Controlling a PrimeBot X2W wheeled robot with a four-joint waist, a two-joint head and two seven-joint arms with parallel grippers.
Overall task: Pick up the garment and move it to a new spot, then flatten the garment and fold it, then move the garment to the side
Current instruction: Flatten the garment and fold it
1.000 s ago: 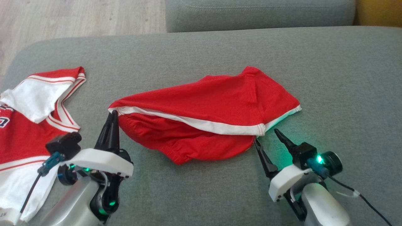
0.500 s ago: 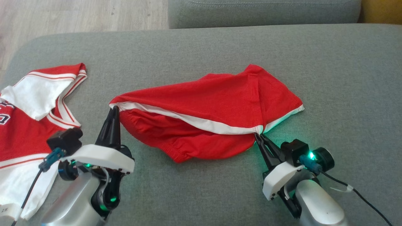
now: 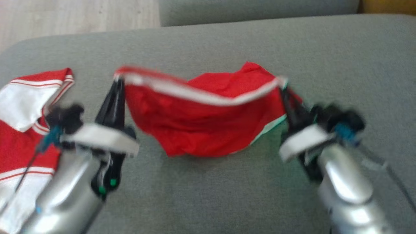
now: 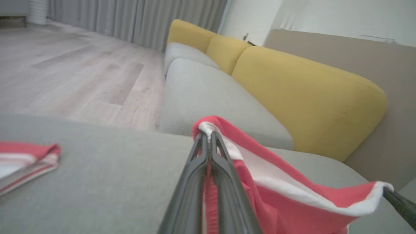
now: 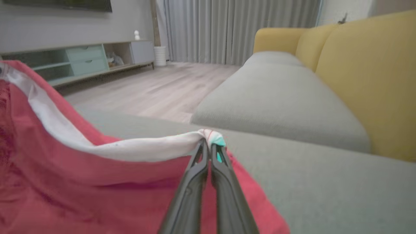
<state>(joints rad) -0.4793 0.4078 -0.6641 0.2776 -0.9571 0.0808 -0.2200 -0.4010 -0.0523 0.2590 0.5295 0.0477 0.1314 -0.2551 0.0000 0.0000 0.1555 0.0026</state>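
Pinching garment (image 3: 201, 130) hem ends, left jaws, right jaws clenched; head view adds jersey (image 3: 22, 136), wrist views yellow cushions (image 4: 302, 94).

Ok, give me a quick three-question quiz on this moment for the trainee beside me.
1. True or false: the left gripper is shut on the red garment's white band.
2. What grips the band's other end? A) the right gripper B) a person's hand C) nothing.
3. Fill in: on the grey cushion, to the robot's left, lies a red-and-white ___.
Key: 1 true; 2 A; 3 jersey.
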